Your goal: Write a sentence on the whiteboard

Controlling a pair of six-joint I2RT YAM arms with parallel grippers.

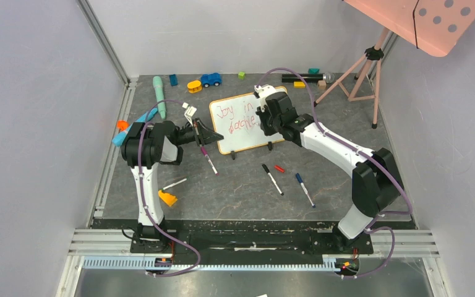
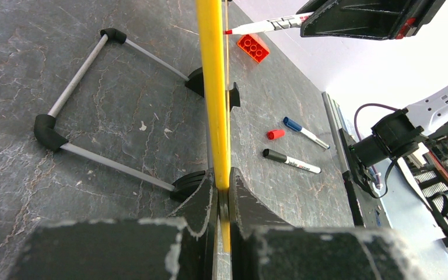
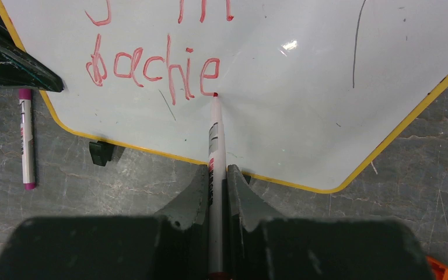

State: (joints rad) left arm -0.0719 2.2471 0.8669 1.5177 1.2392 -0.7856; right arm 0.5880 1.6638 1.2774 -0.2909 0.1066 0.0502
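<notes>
The whiteboard (image 1: 250,141) stands propped mid-table, white with a yellow-orange frame (image 2: 212,87). My left gripper (image 2: 223,185) is shut on its left frame edge, and from above the left gripper (image 1: 218,135) sits at the board's left side. My right gripper (image 3: 216,175) is shut on a red marker (image 3: 214,137), whose tip touches the board (image 3: 326,87) just after the last letter. The sentence (image 3: 151,67) is in red, with "Joy in" above and "achie" below, and it also shows in the top view (image 1: 237,117). The right gripper (image 1: 265,119) is over the board's right half.
A purple-capped marker (image 1: 209,159), a black marker (image 1: 272,179), a blue marker (image 1: 304,189) and a red cap (image 1: 279,168) lie in front of the board. Its grey rod stand (image 2: 81,76) extends behind. Toys line the back wall, with a pink tripod (image 1: 362,71) at back right.
</notes>
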